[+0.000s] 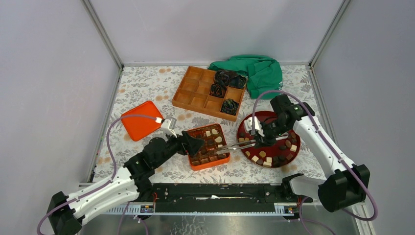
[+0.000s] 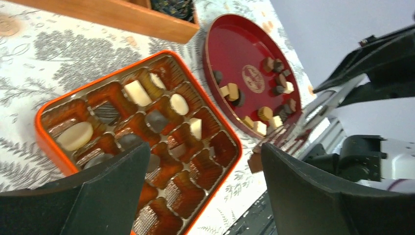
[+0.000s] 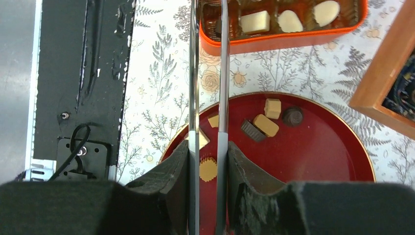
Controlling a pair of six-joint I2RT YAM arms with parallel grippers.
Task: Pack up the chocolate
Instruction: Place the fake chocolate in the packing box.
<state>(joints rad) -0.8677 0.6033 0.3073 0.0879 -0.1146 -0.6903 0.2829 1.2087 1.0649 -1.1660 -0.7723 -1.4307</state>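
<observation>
**Orange box partly filled, red plate not yet emptied**

Orange and rectangular, the chocolate box [image 1: 210, 165] is sitting at the centre of the overhead view. Its brown moulded liner is carrying a scatter of small chocolate pieces [image 2: 137, 92], cream, tan and dark, while several cells, mostly along its lower edge, are showing bare. To its right, the round dark-red plate [image 3: 323, 147] is holding well over a dozen loose pieces [image 1: 263, 153], so the packing is looking roughly midway, with plenty left to carry across.

The right gripper [image 3: 208, 156] is clamping its jaws on a pair of long metal tongs [image 1: 240, 145], which are reaching left from the plate toward the box. What looks like a brown piece [image 2: 254, 163] is sitting at their tips, just beside the box's corner. The left gripper [image 2: 204, 147] is hovering at the box's left side, jaws standing wide apart and gripping nothing.

At upper centre, a wooden compartment box [image 1: 193, 95] is holding black crinkled bundles [image 1: 229, 105] in its right-hand cells. The orange lid [image 1: 141, 120] is lying apart at the left on the floral surface [image 1: 147, 83].
</observation>
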